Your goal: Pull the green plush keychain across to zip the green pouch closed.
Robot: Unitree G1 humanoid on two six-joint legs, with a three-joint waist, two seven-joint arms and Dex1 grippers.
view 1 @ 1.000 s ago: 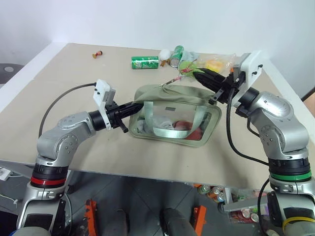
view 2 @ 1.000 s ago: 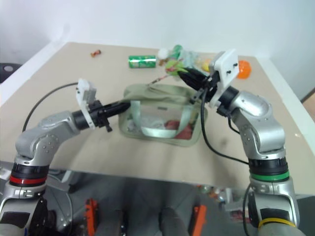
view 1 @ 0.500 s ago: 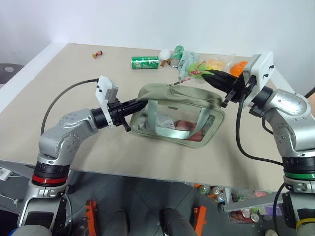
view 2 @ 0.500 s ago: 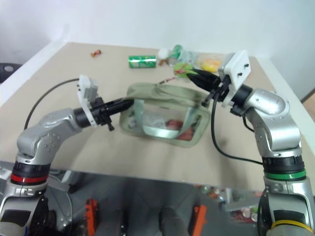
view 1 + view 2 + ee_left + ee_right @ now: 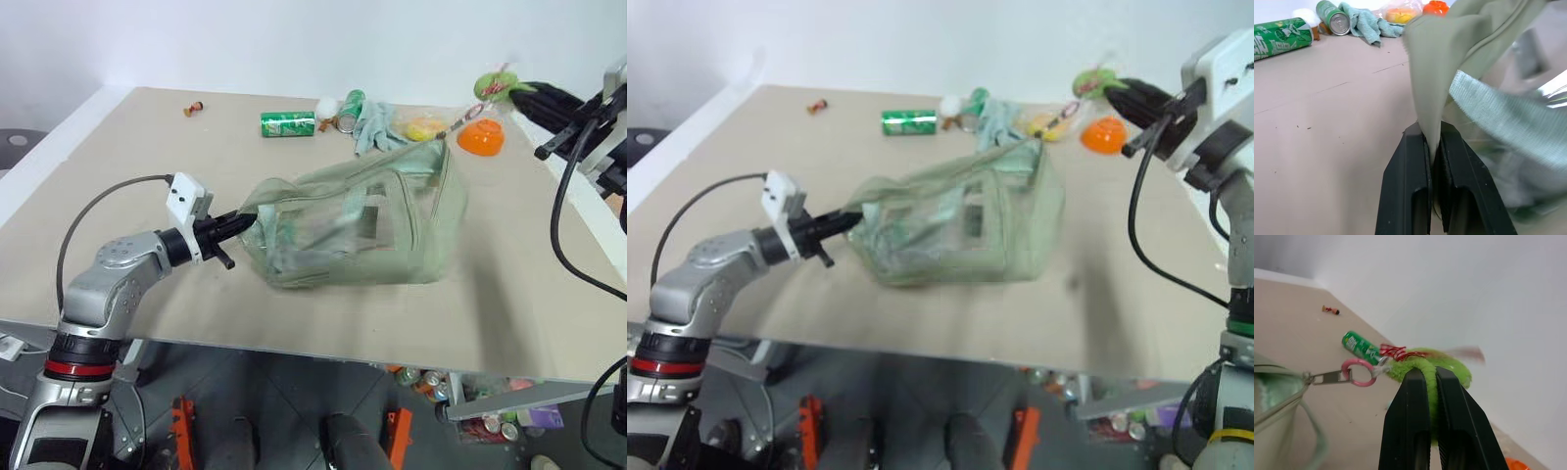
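The green pouch (image 5: 343,230) stands stretched and tilted on the table, its right end lifted. My left gripper (image 5: 240,217) is shut on the fabric tab at the pouch's left end (image 5: 1422,73). My right gripper (image 5: 511,90) is raised above the table's far right side and is shut on the green plush keychain (image 5: 1454,374). A pink ring (image 5: 1357,373) links the keychain to the zipper pull (image 5: 1327,377), which is at the pouch's upper right corner (image 5: 449,132). The chain between them is taut.
At the table's far side lie a green soda can (image 5: 289,123), a second can (image 5: 351,106), a pale teal glove (image 5: 377,122), a yellow item (image 5: 426,127) and an orange lid (image 5: 480,137). A small red object (image 5: 195,109) lies far left. The table's right edge runs below my right gripper.
My right gripper swung up and to the right with the keychain, dragging the zipper pull across and lifting the pouch's right end. My left gripper shifted slightly left and down, still holding the pouch's end.
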